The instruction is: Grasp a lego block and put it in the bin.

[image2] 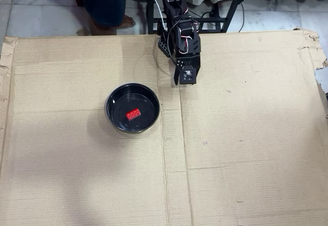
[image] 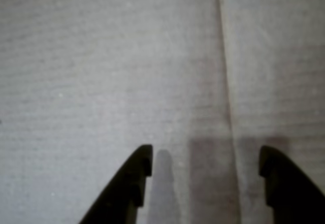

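Observation:
In the overhead view the red lego block (image2: 134, 115) lies flat inside the black round bin (image2: 115, 117), near its middle. The arm is folded back at the top of the cardboard, and my gripper (image2: 185, 80) hangs to the right of and behind the bin, well apart from it. The wrist view shows my gripper (image: 205, 150) open, its two dark fingertips (image: 144, 158) spread wide over bare cardboard with nothing between them. Neither the block nor the bin appears in the wrist view.
A large cardboard sheet (image2: 246, 149) covers the work surface, with a crease (image2: 165, 159) running down its middle. A person's foot (image2: 120, 23) and a black stand (image2: 225, 16) are beyond the far edge.

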`<state>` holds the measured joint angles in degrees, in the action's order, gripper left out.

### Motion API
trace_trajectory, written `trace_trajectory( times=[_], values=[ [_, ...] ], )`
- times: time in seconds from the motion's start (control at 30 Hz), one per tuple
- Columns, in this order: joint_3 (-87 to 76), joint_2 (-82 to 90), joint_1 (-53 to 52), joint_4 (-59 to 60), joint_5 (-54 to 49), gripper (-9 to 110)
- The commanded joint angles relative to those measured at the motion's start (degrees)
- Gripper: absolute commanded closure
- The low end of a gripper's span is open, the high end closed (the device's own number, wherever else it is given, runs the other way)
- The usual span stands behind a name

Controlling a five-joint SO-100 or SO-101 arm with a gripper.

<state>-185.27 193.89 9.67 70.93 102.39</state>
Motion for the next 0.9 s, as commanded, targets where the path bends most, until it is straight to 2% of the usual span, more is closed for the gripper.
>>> trace_trajectory(
  times=[0.0, 0.57, 0.87],
  values=[
    [-0.5, 0.5, -0.2, 1.1, 0.1, 77],
    [-0.5, 0.5, -0.1, 8.0, 0.1, 77],
    [-0.5, 0.4, -0.1, 8.0, 0.1, 77]
  ],
)
